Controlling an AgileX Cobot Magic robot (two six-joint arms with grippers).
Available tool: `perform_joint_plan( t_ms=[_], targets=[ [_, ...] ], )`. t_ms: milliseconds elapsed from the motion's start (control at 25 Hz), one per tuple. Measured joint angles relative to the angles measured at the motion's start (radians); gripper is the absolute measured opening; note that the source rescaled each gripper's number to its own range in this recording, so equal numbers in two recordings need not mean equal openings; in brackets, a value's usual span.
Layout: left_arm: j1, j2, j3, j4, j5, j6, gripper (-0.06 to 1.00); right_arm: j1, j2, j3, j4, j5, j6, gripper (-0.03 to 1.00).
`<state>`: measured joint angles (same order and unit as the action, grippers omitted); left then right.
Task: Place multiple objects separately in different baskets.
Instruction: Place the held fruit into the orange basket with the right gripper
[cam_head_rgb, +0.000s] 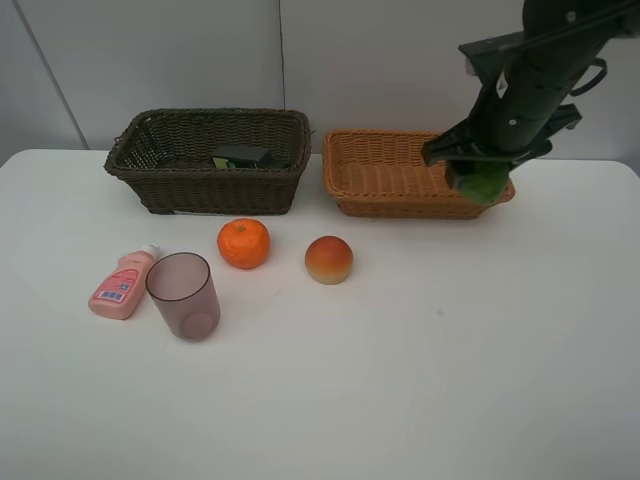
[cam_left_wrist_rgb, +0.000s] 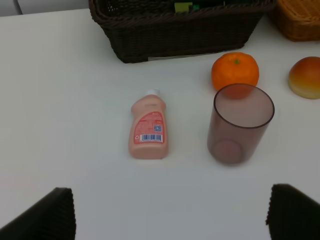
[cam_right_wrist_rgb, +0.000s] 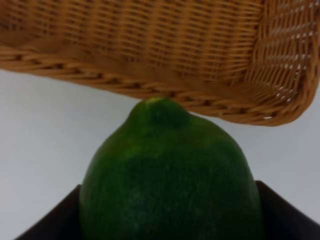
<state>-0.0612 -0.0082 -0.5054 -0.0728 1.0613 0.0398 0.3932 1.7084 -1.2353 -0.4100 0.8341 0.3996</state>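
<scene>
You are holding the green lime (cam_right_wrist_rgb: 170, 175) in the right claw (cam_head_rgb: 482, 182), gripped from both sides. The fruit is hanging at the near right corner of the light tan basket (cam_head_rgb: 385, 207), which is sitting at the far edge of the surface (cam_head_rgb: 450, 380), right of the middle. Judging by the wrist view, the lime is hovering about over the flared rim, not over the basket floor. So be carrying it further in before lowering, or it is likely to clip the rim. Be releasing low, since a round fruit is prone to rolling. The left claw (cam_left_wrist_rgb: 170, 214) is standing wide and empty near the pink bottle (cam_left_wrist_rgb: 148, 129) and mauve cup (cam_left_wrist_rgb: 241, 122).
</scene>
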Motion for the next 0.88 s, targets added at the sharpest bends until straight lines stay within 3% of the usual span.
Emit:
perform_joint_plan(
  t_ms=[160, 480, 880],
  targets=[
    [0.0, 0.0, 0.0, 0.0, 0.0, 0.0, 0.99, -0.041, 0.0, 0.0, -0.018, -0.092, 0.02, 0.41],
    [0.0, 0.0, 0.0, 0.0, 0.0, 0.0, 0.99, -0.116, 0.052, -0.024, -0.027, -0.369, 0.024, 0.41],
    [0.0, 0.0, 0.0, 0.0, 0.0, 0.0, 0.99, -0.203, 0.276, -0.104, -0.044, -0.567, 0.024, 0.41]
  ],
)
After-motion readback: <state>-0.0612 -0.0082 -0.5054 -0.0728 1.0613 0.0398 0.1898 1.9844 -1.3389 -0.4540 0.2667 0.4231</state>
